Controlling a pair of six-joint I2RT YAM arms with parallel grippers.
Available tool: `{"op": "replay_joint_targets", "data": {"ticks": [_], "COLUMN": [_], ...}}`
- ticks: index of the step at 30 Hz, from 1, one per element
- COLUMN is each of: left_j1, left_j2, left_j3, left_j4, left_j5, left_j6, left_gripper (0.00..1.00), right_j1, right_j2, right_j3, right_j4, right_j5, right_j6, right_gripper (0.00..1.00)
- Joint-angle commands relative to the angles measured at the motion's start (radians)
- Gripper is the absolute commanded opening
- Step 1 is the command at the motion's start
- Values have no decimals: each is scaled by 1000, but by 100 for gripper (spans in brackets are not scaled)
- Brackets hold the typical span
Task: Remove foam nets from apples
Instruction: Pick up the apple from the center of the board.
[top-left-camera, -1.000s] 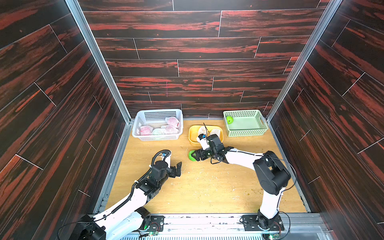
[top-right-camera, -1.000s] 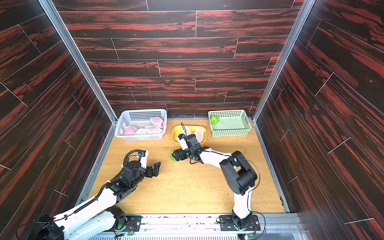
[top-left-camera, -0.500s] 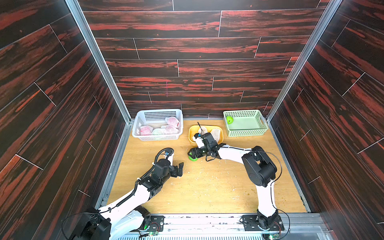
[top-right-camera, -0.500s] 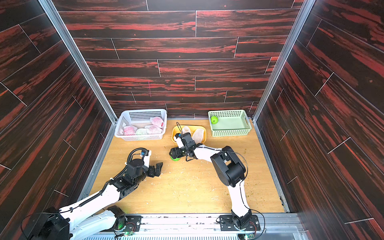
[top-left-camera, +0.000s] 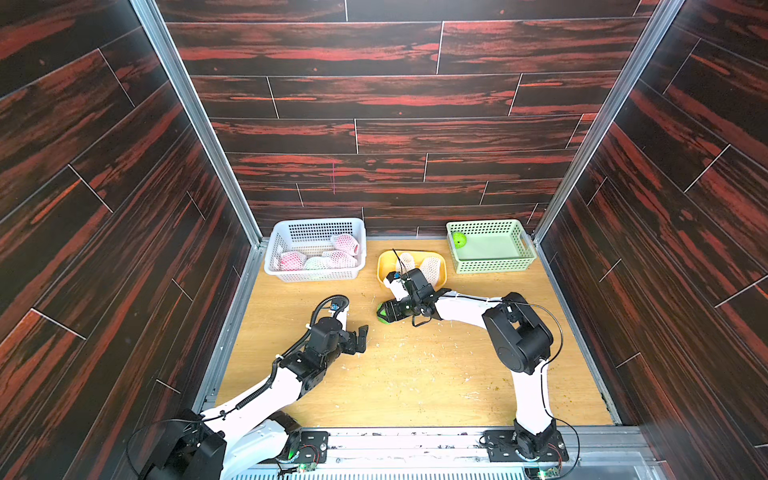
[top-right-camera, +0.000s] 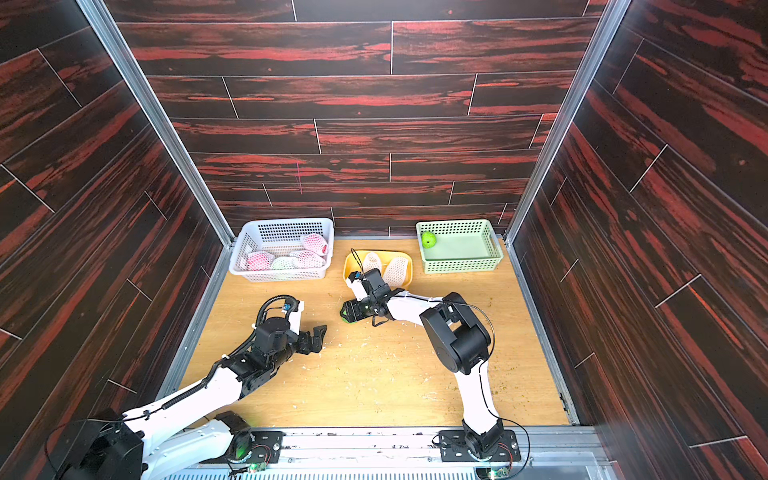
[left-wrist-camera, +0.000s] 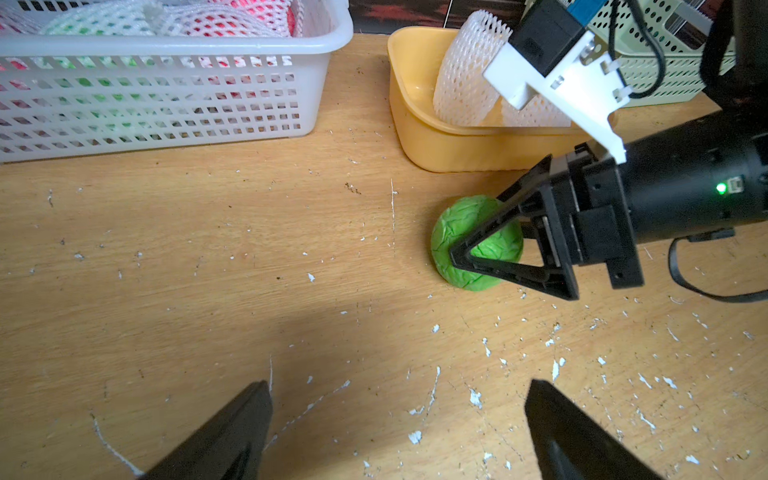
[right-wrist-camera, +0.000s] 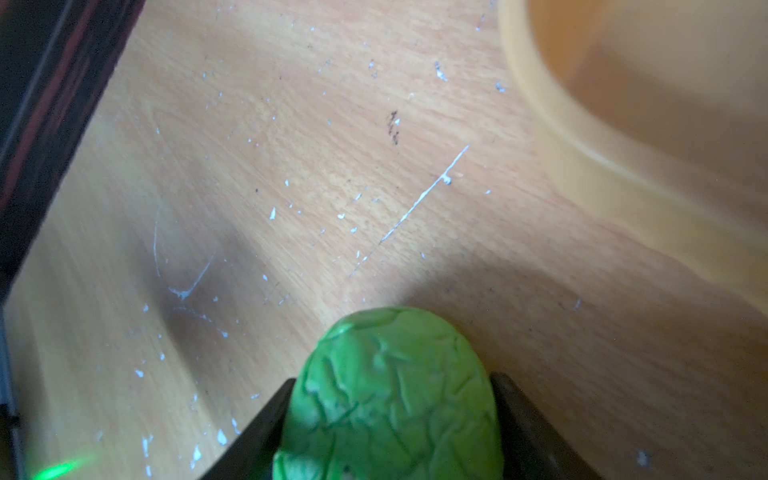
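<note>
A bare green apple (top-left-camera: 380, 312) (left-wrist-camera: 461, 226) lies on the wooden table just in front of the yellow tub (top-left-camera: 383, 266). My right gripper (top-left-camera: 385, 312) (right-wrist-camera: 392, 379) is shut on it, one black finger pressed against each side. Two empty foam nets (top-left-camera: 431, 266) (left-wrist-camera: 461, 70) stand in the tub. Several netted apples (top-left-camera: 346, 243) lie in the white basket (top-left-camera: 316, 275). Another bare green apple (top-left-camera: 459, 239) sits in the green basket (top-left-camera: 492, 264). My left gripper (top-left-camera: 361, 338) (left-wrist-camera: 399, 386) hovers open and empty over the table, a short way left of the held apple.
The white basket, yellow tub and green basket stand in a row along the back wall. Dark wood-pattern walls close in the table on three sides. White scratches and chipped spots are scattered over the tabletop.
My right gripper's jaws have closed in on the green apple on the table. The left arm has edged slightly to the right, its gripper still open.
</note>
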Motion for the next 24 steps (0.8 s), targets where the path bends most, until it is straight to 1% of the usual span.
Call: {"op": "replay_joint_targets", "data": {"ticks": [1, 2, 4, 6, 9, 11, 12, 15, 18, 19, 24], "left_j1": [3, 3, 3, 3, 3, 3, 4, 4, 3, 3, 3], "left_j2": [34, 49, 77, 96, 98, 85, 75, 60, 49, 47, 82], "left_j3": [48, 59, 77, 93, 100, 97, 96, 106, 137, 150, 226], "left_j4": [37, 43, 58, 73, 93, 103, 107, 104, 92, 92, 144], "left_j5": [-8, -6, -6, -8, -9, -17, -19, -30, -11, -4, 99], "left_j6": [-11, -7, -4, -8, -10, -11, -9, 9, 29, 30, 54], "left_gripper": [100, 100, 100, 100, 100, 100, 100, 100, 100, 100, 100], "right_j1": [5, 5, 4, 2, -11, -17, -22, -49, -93, -108, -197], "right_j2": [-7, -22, -49, -76, -119, -161, -182, -232, -259, -263, -267], "right_j3": [-36, -41, -48, -52, -50, -58, -60, -66, -55, -44, 37], "right_j4": [-13, -7, -2, 1, 2, 13, 17, 53, 102, 110, 95], "right_j5": [-19, -24, -30, -45, -102, -122, -154, -237, -327, -339, -338], "right_j6": [-22, -28, -37, -45, -42, -41, -41, -7, 62, 79, 118], "right_gripper": [50, 44, 37, 33, 24, 23, 22, 14, 14, 14, 14]}}
